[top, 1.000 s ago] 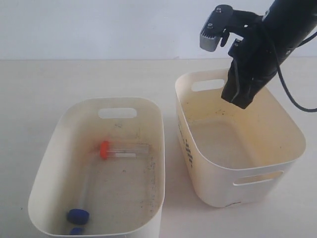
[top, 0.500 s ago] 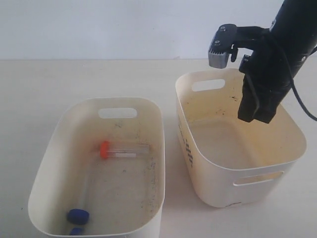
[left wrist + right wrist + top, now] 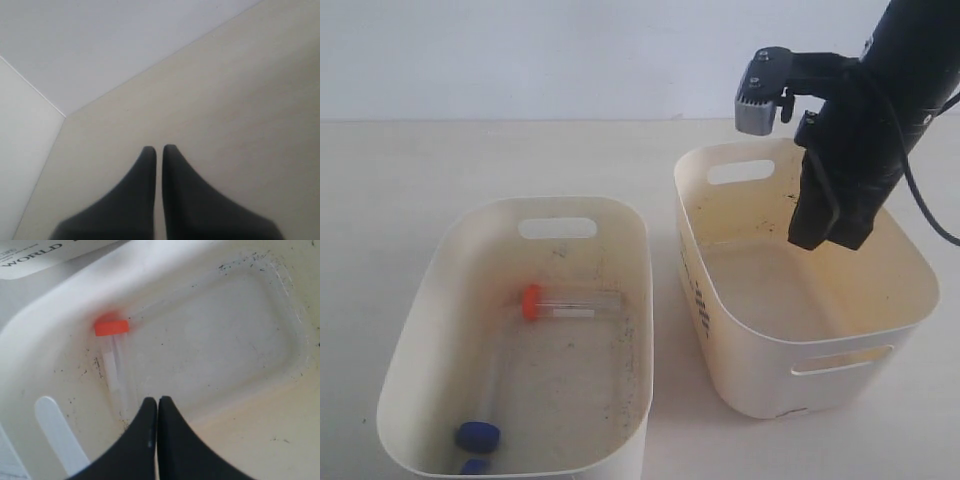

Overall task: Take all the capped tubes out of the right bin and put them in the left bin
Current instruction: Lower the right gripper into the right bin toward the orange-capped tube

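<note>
In the right wrist view an orange-capped tube (image 3: 114,357) lies along the wall inside the right bin (image 3: 30,340), a short way ahead of my right gripper (image 3: 158,399), which is shut and empty. From the exterior view, that gripper (image 3: 825,240) hangs just above the back of the right bin (image 3: 920,285) and the bin's near wall hides this tube. The speckled left bin (image 3: 642,250) holds another orange-capped tube (image 3: 570,303) and a blue-capped tube (image 3: 478,435). My left gripper (image 3: 159,147) is shut over bare table, out of the exterior view.
The two bins stand side by side on a pale table (image 3: 400,170) with a narrow gap between them. The left bin's printed outer wall lies beyond the right bin's rim. The right arm's cable (image 3: 920,210) hangs over the bin's far right side.
My right gripper has shifted to the right and a little lower over the right bin, staying shut. The tubes in the left bin have not moved.
</note>
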Controlling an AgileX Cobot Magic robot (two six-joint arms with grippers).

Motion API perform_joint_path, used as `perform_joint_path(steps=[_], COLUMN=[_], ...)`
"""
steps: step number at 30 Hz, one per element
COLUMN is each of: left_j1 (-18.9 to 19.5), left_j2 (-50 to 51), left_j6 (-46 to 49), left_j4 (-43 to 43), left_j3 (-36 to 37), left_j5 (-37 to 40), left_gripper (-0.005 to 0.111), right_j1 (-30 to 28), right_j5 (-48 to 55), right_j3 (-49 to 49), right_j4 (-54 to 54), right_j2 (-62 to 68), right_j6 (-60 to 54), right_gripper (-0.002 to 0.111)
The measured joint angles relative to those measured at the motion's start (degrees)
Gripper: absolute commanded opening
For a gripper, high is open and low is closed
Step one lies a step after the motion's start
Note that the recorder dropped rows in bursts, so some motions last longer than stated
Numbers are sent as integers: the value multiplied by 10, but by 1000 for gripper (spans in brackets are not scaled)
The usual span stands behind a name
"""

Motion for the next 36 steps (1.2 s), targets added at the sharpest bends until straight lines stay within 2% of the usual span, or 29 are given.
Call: perform_joint_path(steps=[13, 24, 31, 36], left_j1=[0, 0, 0, 0], left_j2=[0, 0, 0, 0], left_j6=[0, 0, 0, 0], left_j4=[0, 0, 0, 0], left_j3=[0, 0, 0, 0], left_j5=[0, 0, 0, 0], left_gripper=[4, 4, 4, 4], right_j1=[0, 3, 19, 27], right_j5=[1, 0, 0, 0], right_j3=[0, -10, -52, -43], right_j4=[12, 24, -29, -51], right_j2=[101, 50, 45, 44], right_j6=[-37, -109, -105, -118], right_gripper=[0, 0, 0, 0])
